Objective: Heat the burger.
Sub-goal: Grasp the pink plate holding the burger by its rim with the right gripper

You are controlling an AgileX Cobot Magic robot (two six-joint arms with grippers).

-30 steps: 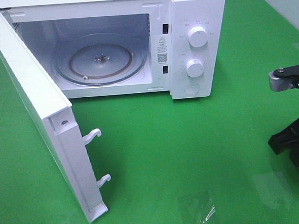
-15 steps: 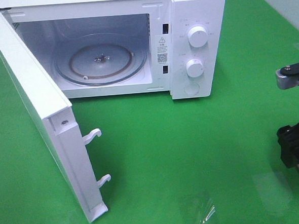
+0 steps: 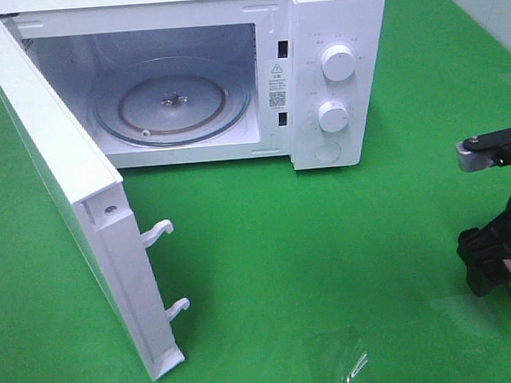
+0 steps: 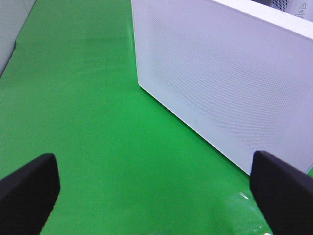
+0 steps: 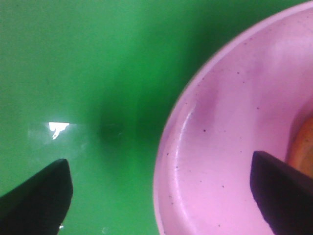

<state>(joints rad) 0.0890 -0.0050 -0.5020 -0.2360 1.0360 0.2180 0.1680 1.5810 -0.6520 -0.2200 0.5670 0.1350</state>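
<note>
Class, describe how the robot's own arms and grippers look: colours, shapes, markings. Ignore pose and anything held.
Both grippers have matte black fingers: the left gripper's tips look rounded, the right gripper's more wedge-shaped. From above, the right arm is black and angular, with a silver-grey bracket bearing a small screw.

The black right gripper (image 3: 494, 268) is hanging at the right edge of the high view, jaws standing wide apart; the black left gripper (image 4: 155, 196) is gaping likewise
</note>
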